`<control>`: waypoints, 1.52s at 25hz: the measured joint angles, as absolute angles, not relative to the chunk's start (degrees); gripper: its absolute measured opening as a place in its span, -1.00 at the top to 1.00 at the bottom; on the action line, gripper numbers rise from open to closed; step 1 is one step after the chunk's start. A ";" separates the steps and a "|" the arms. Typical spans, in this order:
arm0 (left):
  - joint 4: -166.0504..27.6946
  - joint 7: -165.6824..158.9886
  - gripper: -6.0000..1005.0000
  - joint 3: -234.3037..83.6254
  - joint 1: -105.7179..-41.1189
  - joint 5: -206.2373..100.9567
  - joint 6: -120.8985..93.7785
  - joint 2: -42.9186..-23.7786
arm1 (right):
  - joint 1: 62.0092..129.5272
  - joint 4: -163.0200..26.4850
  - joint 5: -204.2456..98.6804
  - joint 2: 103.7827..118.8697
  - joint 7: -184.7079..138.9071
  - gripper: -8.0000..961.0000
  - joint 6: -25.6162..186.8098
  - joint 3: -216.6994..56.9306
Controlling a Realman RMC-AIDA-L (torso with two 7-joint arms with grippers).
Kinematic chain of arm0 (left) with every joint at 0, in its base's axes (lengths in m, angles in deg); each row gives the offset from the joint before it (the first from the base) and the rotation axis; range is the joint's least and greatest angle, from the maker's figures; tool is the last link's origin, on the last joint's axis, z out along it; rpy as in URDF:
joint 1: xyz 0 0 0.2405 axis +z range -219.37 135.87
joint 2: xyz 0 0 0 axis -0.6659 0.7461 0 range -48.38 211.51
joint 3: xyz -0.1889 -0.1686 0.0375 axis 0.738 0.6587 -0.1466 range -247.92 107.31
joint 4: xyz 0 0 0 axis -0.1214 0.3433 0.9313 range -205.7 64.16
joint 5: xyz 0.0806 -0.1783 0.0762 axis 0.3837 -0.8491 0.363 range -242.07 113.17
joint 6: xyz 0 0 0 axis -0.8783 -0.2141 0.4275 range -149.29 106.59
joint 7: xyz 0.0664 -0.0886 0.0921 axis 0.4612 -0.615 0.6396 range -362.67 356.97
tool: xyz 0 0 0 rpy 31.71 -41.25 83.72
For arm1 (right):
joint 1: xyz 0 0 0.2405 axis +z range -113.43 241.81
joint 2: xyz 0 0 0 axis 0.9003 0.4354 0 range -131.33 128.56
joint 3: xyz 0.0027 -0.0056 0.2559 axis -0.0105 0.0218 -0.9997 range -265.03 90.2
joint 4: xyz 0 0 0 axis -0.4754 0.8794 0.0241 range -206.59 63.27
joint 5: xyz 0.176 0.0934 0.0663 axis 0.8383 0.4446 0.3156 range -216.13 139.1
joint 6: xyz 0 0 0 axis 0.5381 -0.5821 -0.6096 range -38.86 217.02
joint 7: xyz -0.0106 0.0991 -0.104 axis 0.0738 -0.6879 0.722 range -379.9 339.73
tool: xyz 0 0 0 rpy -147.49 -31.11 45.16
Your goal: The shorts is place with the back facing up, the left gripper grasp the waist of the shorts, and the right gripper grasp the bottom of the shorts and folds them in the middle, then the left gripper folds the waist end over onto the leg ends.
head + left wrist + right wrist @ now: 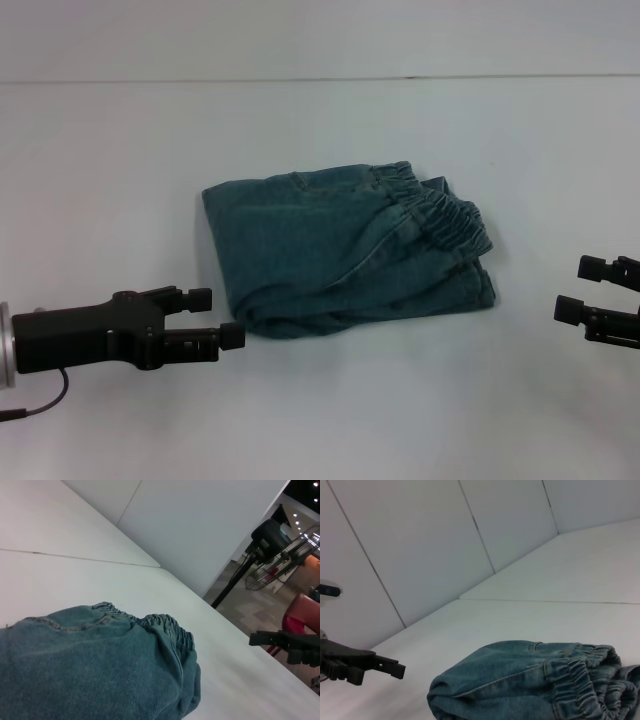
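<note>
The teal denim shorts [345, 250] lie folded into a compact bundle in the middle of the white table [320, 420]. Their elastic waist [440, 205] rests on top at the right side of the bundle. My left gripper [222, 318] is open, low at the front left, its fingertips just short of the bundle's near left corner. My right gripper [582, 290] is open at the far right edge, apart from the shorts. The left wrist view shows the shorts [95, 665] close up and the right gripper [260, 639] beyond. In the right wrist view are the shorts [535, 682] and the left gripper [395, 669].
A seam [320, 79] runs across the table's far side. Off the table's far end in the left wrist view stand a red chair [302, 620] and a dark stand [240, 575].
</note>
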State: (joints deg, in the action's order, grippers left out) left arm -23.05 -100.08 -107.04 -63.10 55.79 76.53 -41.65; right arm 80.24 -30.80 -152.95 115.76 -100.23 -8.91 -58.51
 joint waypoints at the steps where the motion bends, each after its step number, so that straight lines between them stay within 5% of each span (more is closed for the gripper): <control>1: -23.05 -100.08 -0.89 -107.04 -63.11 55.79 76.55 -41.65 | 80.24 -30.80 -152.95 115.76 -100.24 -0.88 -8.91 -58.50; 38: -24.16 -100.91 -0.88 -107.80 -64.99 56.78 81.04 -41.02 | 85.91 -35.93 -153.04 116.39 -99.74 -0.77 -5.41 -52.09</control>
